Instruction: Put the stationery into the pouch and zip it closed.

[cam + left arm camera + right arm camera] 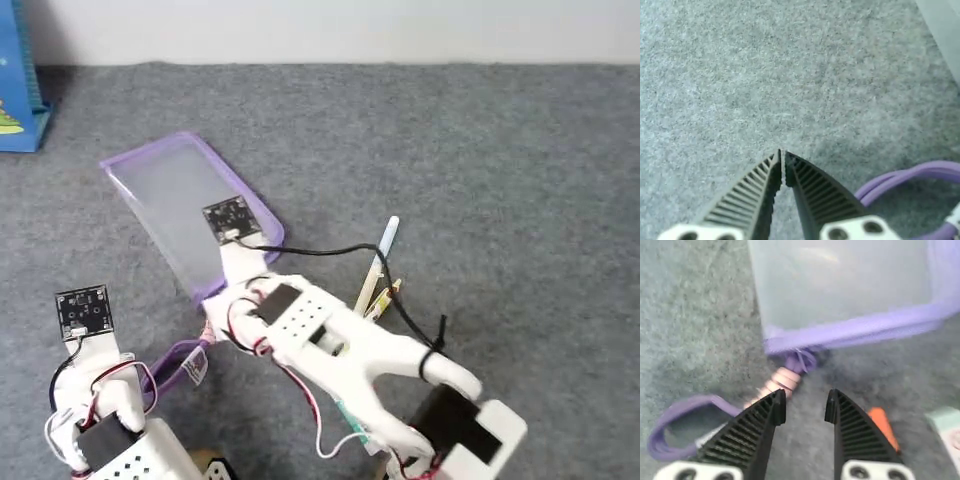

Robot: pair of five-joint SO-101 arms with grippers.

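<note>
Noted right claw [805, 407] spread, hanging just short of the near corner of the purple pouch [840, 285], with pink zip pull [781, 381] lying straight ahead of its tips. Recorded pouch flat on grey bench [500, 150], long axis running away from the arms, far end skewed left. Found left claw [783, 156] pressed together over bare bench, purple strap [900, 179] just beside. Spotted pen [386, 243] and other stationery [376, 297] outside the pouch, to its right. Judged right arm nearer to both.

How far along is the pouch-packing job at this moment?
Nothing looks packed: the pouch looks empty, and a pen lies outside on the carpet. The right gripper is open at the pouch's corner; the left gripper is shut on nothing. Packing and zipping remain.
</note>
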